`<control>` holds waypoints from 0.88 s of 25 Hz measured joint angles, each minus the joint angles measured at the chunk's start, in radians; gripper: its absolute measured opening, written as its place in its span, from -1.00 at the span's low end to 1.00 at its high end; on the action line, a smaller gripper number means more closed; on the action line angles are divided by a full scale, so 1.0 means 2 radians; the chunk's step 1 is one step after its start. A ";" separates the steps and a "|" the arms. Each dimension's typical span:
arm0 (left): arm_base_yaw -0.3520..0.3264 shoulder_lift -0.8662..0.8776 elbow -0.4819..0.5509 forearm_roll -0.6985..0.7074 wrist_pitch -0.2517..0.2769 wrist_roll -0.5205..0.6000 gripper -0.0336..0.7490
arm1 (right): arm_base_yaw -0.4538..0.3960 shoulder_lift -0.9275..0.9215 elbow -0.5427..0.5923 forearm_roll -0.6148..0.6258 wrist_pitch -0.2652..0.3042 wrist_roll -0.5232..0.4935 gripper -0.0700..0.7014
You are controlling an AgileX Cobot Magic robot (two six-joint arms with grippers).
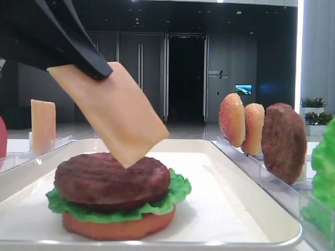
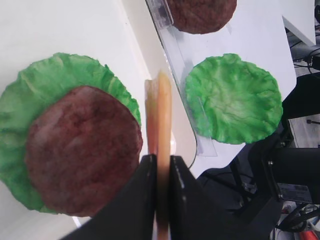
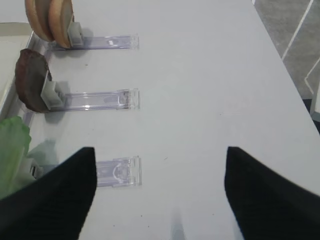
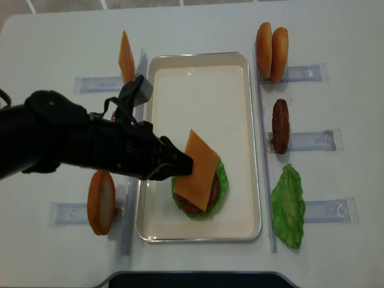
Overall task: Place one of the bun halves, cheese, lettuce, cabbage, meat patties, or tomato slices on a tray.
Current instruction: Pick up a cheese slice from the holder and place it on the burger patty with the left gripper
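My left gripper (image 4: 183, 163) is shut on a pale orange cheese slice (image 4: 201, 171), gripping one edge of it (image 2: 159, 115). The slice hangs tilted over the burger stack on the cream tray (image 4: 198, 102). That stack is a dark meat patty (image 1: 112, 178) on green lettuce (image 1: 175, 191) on an orange-red round base (image 1: 118, 227). The cheese's lower corner (image 1: 128, 163) is level with the patty's top; contact is unclear. My right gripper (image 3: 160, 150) is open over bare table with nothing between its fingers.
Clear racks right of the tray hold two bun halves (image 4: 271, 52), a patty (image 4: 280, 126) and a lettuce leaf (image 4: 288, 207). Left of the tray stand another cheese slice (image 4: 125, 56) and a bun half (image 4: 101, 201). The tray's far half is bare.
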State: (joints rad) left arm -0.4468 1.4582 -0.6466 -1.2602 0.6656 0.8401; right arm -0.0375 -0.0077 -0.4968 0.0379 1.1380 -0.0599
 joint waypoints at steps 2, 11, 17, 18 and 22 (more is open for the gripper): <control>0.000 0.005 0.000 0.000 0.001 0.000 -0.83 | 0.000 0.000 0.000 0.000 0.000 0.000 0.57; 0.000 0.011 0.000 0.000 0.001 0.000 -0.83 | 0.000 0.000 0.000 0.000 0.000 0.000 0.57; 0.000 0.011 0.000 0.011 -0.001 0.000 -0.83 | 0.000 0.000 0.000 0.000 0.000 0.000 0.57; 0.000 0.011 0.000 0.012 -0.001 0.000 -0.83 | 0.000 0.000 0.000 0.000 0.000 0.000 0.57; 0.000 0.011 0.000 0.012 -0.002 0.000 -0.83 | 0.000 0.000 0.000 0.000 0.000 0.000 0.57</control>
State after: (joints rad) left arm -0.4468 1.4806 -0.6466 -1.2355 0.6624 0.8401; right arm -0.0375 -0.0077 -0.4968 0.0379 1.1380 -0.0599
